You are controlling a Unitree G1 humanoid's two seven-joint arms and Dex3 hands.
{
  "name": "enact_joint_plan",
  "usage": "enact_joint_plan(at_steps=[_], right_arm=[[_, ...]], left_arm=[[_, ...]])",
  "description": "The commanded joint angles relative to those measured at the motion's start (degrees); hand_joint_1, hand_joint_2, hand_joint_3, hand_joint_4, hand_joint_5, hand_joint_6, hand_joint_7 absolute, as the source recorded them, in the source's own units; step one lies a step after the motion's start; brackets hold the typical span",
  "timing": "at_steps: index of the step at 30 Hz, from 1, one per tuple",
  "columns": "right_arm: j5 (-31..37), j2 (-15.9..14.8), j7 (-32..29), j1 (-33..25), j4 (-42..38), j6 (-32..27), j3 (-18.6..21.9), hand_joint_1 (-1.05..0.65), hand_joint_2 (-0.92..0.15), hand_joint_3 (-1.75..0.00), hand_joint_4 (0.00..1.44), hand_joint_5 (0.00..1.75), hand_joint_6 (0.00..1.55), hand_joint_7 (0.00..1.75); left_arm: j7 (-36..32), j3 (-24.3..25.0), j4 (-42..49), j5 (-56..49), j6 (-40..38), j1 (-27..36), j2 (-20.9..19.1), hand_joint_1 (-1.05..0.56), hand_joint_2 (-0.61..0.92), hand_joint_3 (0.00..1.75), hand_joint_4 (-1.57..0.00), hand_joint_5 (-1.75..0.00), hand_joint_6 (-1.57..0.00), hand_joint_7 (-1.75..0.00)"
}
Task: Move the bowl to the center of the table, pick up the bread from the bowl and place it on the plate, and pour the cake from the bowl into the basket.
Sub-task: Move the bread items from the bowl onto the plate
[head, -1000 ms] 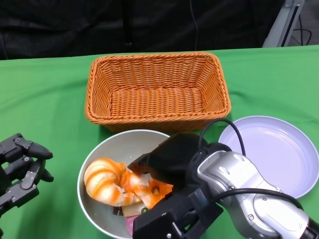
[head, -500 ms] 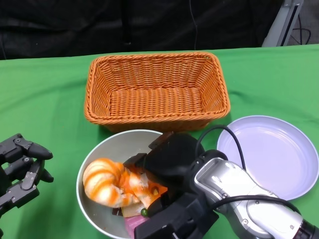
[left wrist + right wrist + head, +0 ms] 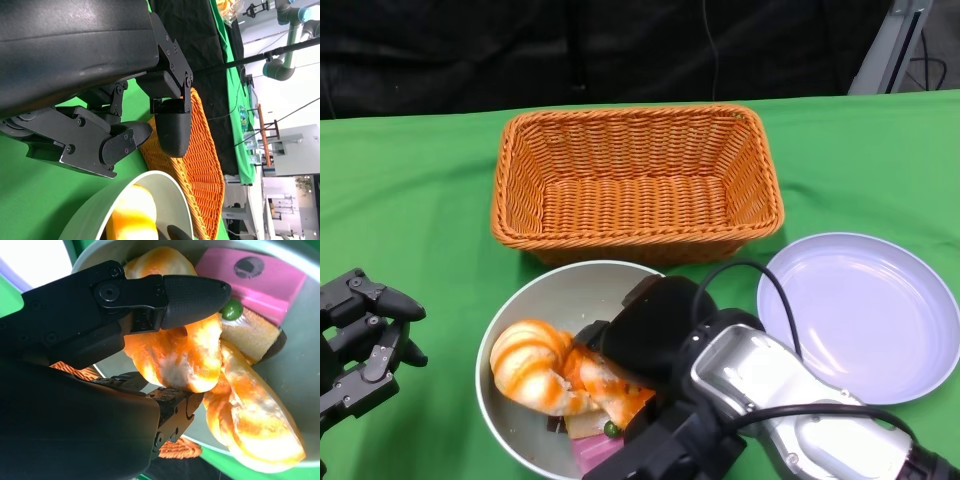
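The grey bowl (image 3: pixel 535 300) sits at the table's front middle, just before the basket. In it lie an orange-and-white twisted bread (image 3: pixel 530 365) and a pink cake slice (image 3: pixel 595 452) with a brown layer. My right hand (image 3: pixel 655 340) reaches into the bowl from the right. In the right wrist view its fingers (image 3: pixel 190 295) stand open on two sides of the bread (image 3: pixel 185 360), with the cake (image 3: pixel 250 275) just beyond. The bread still lies in the bowl (image 3: pixel 295 365). My left hand (image 3: pixel 360 335) rests at the lower left, holding nothing, fingers nearly closed (image 3: pixel 125 100).
An orange wicker basket (image 3: pixel 630 205) stands behind the bowl, nothing in it. A pale lilac plate (image 3: pixel 865 315) lies to the bowl's right, bare. Green cloth covers the table. The left wrist view shows the basket (image 3: pixel 200 165) and the bowl's rim (image 3: pixel 150 182).
My right hand has sunk lower and further left into the bowl, still open around the bread, which shifted slightly. The left hand has not moved.
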State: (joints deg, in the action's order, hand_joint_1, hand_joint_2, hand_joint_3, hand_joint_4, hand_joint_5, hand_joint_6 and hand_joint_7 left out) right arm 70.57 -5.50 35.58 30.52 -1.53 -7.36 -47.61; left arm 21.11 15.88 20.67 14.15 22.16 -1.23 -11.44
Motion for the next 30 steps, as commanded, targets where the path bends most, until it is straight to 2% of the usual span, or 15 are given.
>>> enact_joint_plan(at_steps=[1,4,8,11,15,16,17,18,19,22,23,24,27,28,30], right_arm=[[0.9,0.0,3.6,-0.1,-1.3,-0.7,-1.1,-1.03,-0.92,-0.34,0.31,0.02,0.46,0.03],[1.5,0.6,3.9,0.0,-1.7,-1.1,-1.3,-1.01,-0.92,-0.32,0.32,0.02,0.45,0.02],[1.5,1.2,1.4,-0.6,-2.7,-1.3,-1.1,-0.96,-0.92,-0.24,0.40,0.05,0.49,0.02],[0.9,1.5,-1.3,-1.3,-3.2,-1.5,-0.7,-0.84,-0.92,-0.14,0.51,0.08,0.53,0.02],[0.6,1.5,-2.4,-1.3,-3.5,-1.5,-0.8,-0.81,-0.92,-0.11,0.54,0.09,0.54,0.02],[0.5,1.5,-4.2,-1.5,-4.0,-1.3,-0.6,-0.75,-0.92,-0.11,0.57,0.10,0.56,0.02],[0.2,1.4,-7.6,-1.7,-4.6,-0.5,-0.4,-0.61,-0.92,-0.08,0.64,0.12,0.59,0.03],[-0.1,1.4,-10.4,-1.8,-5.0,0.1,-0.2,-0.44,-0.92,-0.05,0.79,0.19,0.65,0.04],[-0.7,1.3,-13.7,-2.0,-5.6,1.0,0.1,-0.37,-0.92,-0.03,0.84,0.28,0.70,0.04],[-3.2,1.7,-20.4,-2.7,-7.0,2.7,1.2,-0.26,-0.92,-0.01,0.69,1.00,0.80,0.02],[-4.3,2.0,-22.2,-3.0,-7.5,3.1,1.8,-0.25,-0.92,-0.01,0.68,1.08,0.81,0.02],[-5.1,2.1,-23.4,-3.2,-7.8,3.4,2.1,-0.23,-0.91,0.00,0.69,1.15,0.85,0.03],[-7.1,2.4,-26.6,-3.4,-8.9,4.4,2.9,-0.22,-0.90,0.00,0.69,1.18,0.87,0.03],[-8.0,2.6,-28.1,-3.5,-9.3,4.9,3.3,-0.22,-0.88,0.00,0.75,1.10,0.95,0.05],[-9.8,2.8,-30.0,-3.5,-10.2,5.8,4.0,-0.23,-0.88,0.00,0.78,1.05,0.99,0.05]], left_arm=[[0.0,0.1,-0.5,0.3,0.1,0.3,-0.7,-0.06,0.68,0.86,-0.67,-1.61,-0.71,-1.29],[-0.1,0.1,-0.7,0.2,0.2,0.5,-0.7,-0.06,0.68,0.88,-0.66,-1.61,-0.71,-1.29],[-0.1,0.2,-0.7,0.3,0.1,0.5,-0.6,-0.06,0.67,0.88,-0.67,-1.61,-0.71,-1.29],[-0.2,0.2,-1.1,0.2,-0.1,0.7,-0.7,-0.07,0.66,0.89,-0.66,-1.61,-0.71,-1.29],[-0.2,0.2,-1.2,0.2,-0.1,0.8,-0.7,-0.07,0.66,0.90,-0.65,-1.62,-0.70,-1.30],[-0.2,0.2,-1.1,0.3,-0.1,0.7,-0.7,-0.07,0.65,0.90,-0.65,-1.62,-0.70,-1.30],[-0.1,0.3,-1.3,0.6,-0.3,0.8,-0.6,-0.07,0.65,0.90,-0.66,-1.61,-0.70,-1.30],[0.0,0.3,-1.4,0.8,-0.4,0.8,-0.5,-0.06,0.65,0.90,-0.66,-1.61,-0.70,-1.30],[0.0,0.3,-1.5,0.9,-0.6,0.8,-0.5,-0.06,0.65,0.90,-0.66,-1.61,-0.70,-1.30],[0.2,0.3,-1.6,1.1,-0.7,0.8,-0.5,-0.05,0.66,0.90,-0.66,-1.62,-0.70,-1.30],[0.1,0.3,-1.7,1.1,-0.8,0.8,-0.5,-0.05,0.66,0.90,-0.66,-1.62,-0.70,-1.30],[0.1,0.2,-1.8,1.1,-0.9,0.9,-0.5,-0.05,0.66,0.90,-0.66,-1.62,-0.70,-1.30],[0.1,0.2,-1.7,0.9,-0.7,0.9,-0.5,-0.05,0.66,0.90,-0.65,-1.62,-0.70,-1.31],[0.1,0.2,-1.6,0.9,-0.5,0.8,-0.5,-0.05,0.66,0.90,-0.65,-1.62,-0.70,-1.31],[0.2,0.2,-1.4,1.0,-0.4,0.8,-0.5,-0.05,0.66,0.90,-0.65,-1.62,-0.70,-1.30]])
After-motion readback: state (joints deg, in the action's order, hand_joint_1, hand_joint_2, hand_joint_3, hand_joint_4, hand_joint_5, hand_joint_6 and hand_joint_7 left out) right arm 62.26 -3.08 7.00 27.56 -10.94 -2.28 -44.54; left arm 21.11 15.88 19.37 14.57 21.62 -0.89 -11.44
